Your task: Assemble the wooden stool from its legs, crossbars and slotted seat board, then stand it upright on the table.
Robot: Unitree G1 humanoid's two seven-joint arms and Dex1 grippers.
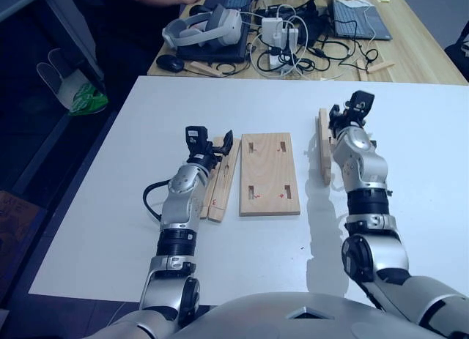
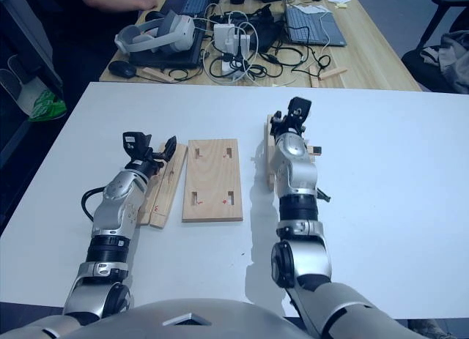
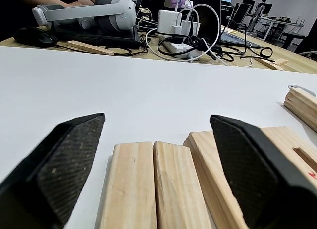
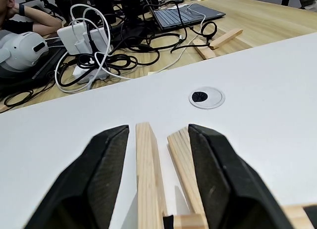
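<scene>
Left arm: stretched forward low over the white table (image 1: 220, 105), left gripper (image 1: 211, 143) spread wide above the far ends of the wooden bars (image 1: 223, 184), its pads clear of the wood.
Right arm: forearm extended, wrist bent down; right gripper (image 4: 157, 134) partly open, straddling the slats of the leg frame (image 1: 324, 152), with a gap showing only on the left side.
Seat board (image 1: 269, 174): flat mid-table, four slots up; bars at its 9 o'clock, leg frame at 3 o'clock.
Around: cable grommet (image 4: 206, 97) just beyond the frame; at 12 o'clock a wooden desk (image 1: 410, 31) with headset (image 1: 205, 28), tangled cables (image 1: 293, 42) and laptop (image 1: 359, 20).
</scene>
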